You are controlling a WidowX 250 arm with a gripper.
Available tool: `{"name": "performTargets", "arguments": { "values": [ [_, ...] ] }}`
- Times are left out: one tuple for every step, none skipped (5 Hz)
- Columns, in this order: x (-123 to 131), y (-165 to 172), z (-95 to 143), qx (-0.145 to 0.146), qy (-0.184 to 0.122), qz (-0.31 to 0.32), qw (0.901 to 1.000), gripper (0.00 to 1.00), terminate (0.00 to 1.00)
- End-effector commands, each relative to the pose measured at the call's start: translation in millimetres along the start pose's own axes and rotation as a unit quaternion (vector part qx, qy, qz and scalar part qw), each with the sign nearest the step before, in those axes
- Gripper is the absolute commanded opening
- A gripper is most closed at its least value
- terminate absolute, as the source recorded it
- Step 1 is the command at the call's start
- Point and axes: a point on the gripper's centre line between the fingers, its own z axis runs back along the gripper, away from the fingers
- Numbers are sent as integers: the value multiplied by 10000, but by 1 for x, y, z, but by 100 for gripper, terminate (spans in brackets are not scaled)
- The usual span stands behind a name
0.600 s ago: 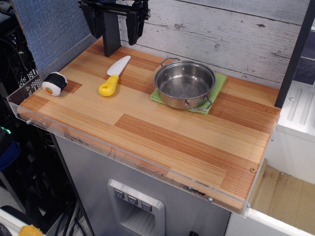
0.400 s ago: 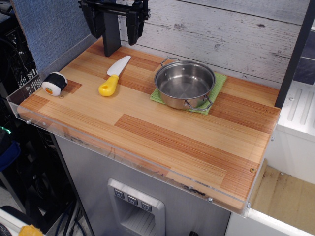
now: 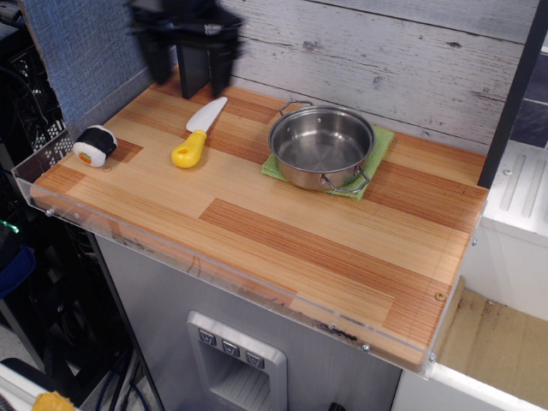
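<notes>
White-bladed, yellow-handled knife (image 3: 198, 132) flat on wooden counter (image 3: 300, 248), blade rearward

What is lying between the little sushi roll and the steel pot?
A yellow-handled knife, lying flat on the wooden counter; the single angled view from above shows it.

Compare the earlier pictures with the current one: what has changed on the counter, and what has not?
The gripper, above the back left of the counter, has shifted a little toward the left of the picture and now shows blurred; it is open. Nothing was taken hold of or let go. The knife, pot, cloth and roll lie where they were.
</notes>
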Motion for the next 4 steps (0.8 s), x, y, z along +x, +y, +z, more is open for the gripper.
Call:
{"name": "performTargets", "arguments": {
  "values": [
    [-24,65,-1,136,-160,431,9988,100,0],
    [-35,88,-11,97,-200,498,9985,100,0],
    [-30,98,-24,209,-28,512,9985,100,0],
    [-17,98,-39,258,40,441,9987,100,0]
  ]
}}
